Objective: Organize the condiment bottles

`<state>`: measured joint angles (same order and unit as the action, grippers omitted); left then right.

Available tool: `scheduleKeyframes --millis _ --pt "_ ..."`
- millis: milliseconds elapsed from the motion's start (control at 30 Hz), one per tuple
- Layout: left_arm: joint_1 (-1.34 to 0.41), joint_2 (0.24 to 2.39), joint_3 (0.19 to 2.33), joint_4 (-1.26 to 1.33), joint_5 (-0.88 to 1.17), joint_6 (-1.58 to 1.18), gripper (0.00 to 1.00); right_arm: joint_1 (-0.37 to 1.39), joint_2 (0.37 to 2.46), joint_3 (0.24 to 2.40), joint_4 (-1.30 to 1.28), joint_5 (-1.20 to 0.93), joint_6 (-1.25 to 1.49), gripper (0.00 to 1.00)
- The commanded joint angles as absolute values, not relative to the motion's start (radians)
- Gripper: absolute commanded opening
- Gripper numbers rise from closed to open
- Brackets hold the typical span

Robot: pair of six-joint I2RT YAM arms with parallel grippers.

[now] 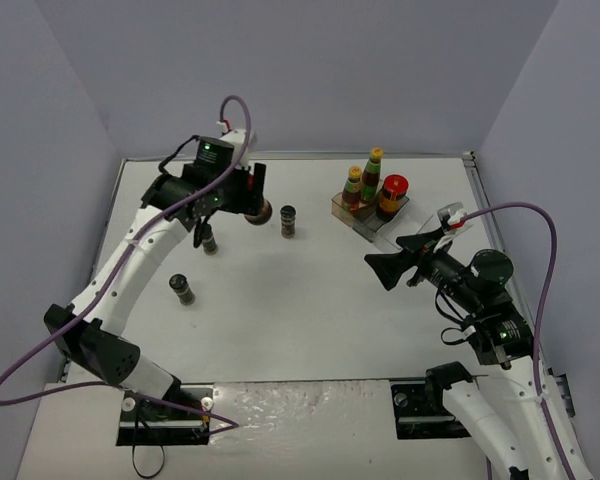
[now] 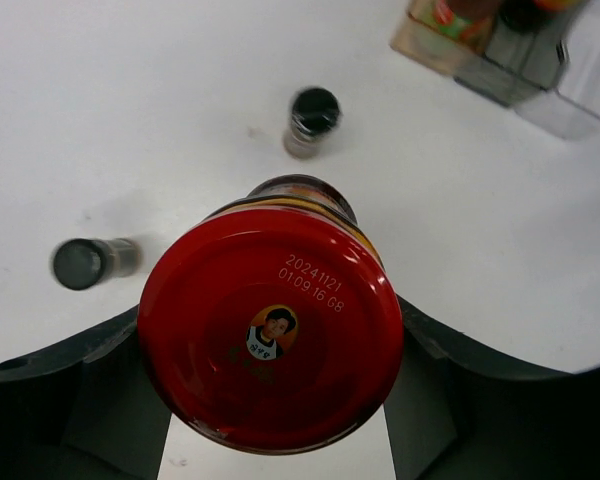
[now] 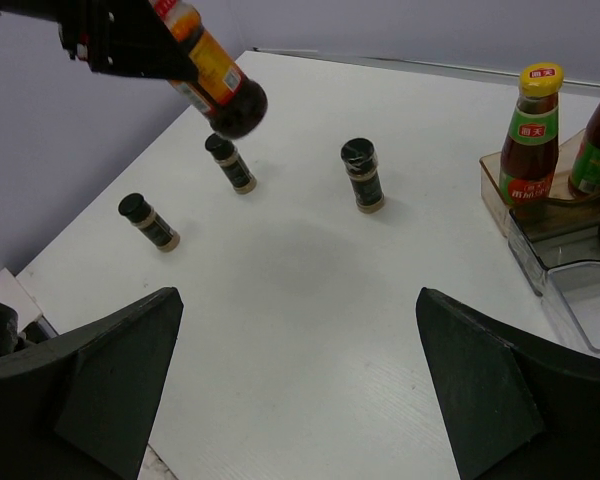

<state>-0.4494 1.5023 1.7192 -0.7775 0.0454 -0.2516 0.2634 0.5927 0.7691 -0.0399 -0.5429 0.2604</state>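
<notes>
My left gripper (image 1: 254, 192) is shut on a squat dark jar with a red lid (image 2: 270, 335) and holds it tilted above the back left of the table; it also shows in the right wrist view (image 3: 216, 82). Three tiny dark shakers stand on the table: one (image 1: 288, 222) right of the held jar, one (image 1: 209, 240) below it, one (image 1: 183, 290) nearer. Two tall yellow-capped bottles (image 1: 353, 187) (image 1: 373, 170) and a second red-lidded jar (image 1: 392, 195) stand in the clear tray (image 1: 372, 226). My right gripper (image 1: 392, 258) is open and empty, in front of the tray.
The tray's near compartment (image 3: 578, 290) holds nothing. Purple-grey walls close the table at the back and sides. White tabletop (image 1: 300, 320) lies between the shakers and my right gripper.
</notes>
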Motion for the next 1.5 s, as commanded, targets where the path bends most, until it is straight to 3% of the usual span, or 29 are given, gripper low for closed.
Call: scheduleKeyframes --millis 0,267,567,733,800,933,1067,1133,1167,1467 --pt "-0.569 1.483 1.678 -0.72 -0.007 -0.318 0.0 0.268 0.578 0.825 0.005 -0.538 0.251 1.0" --pt "-0.77 1.587 1.53 -0.553 -0.058 -0.368 0.0 0.268 0.554 0.789 -0.06 -0.509 0.227 1.0" --pt "-0.805 1.62 1.347 -0.31 -0.047 -0.387 0.0 0.268 0.561 0.717 -0.072 -0.518 0.213 1.0" --pt "-0.831 1.654 1.317 -0.299 -0.086 -0.384 0.07 0.268 0.571 0.7 -0.072 -0.526 0.209 1.0" --pt "-0.84 1.663 1.31 -0.297 -0.097 -0.383 0.15 0.268 0.572 0.699 -0.071 -0.526 0.207 1.0" --pt "-0.853 1.658 1.29 -0.301 -0.105 -0.381 0.49 0.268 0.57 0.701 -0.069 -0.53 0.198 1.0" --pt "-0.853 1.609 1.298 -0.327 -0.125 -0.374 0.73 0.269 0.573 0.706 -0.068 -0.531 0.195 1.0" --pt "-0.853 1.58 1.315 -0.351 -0.135 -0.368 0.93 0.268 0.583 0.715 -0.067 -0.532 0.194 1.0" --pt "-0.853 1.564 1.326 -0.364 -0.137 -0.365 0.97 0.268 0.59 0.72 -0.067 -0.534 0.192 1.0" --pt "-0.837 1.314 1.398 -0.539 -0.278 -0.347 0.97 0.27 0.686 0.758 -0.067 -0.535 0.189 1.0"
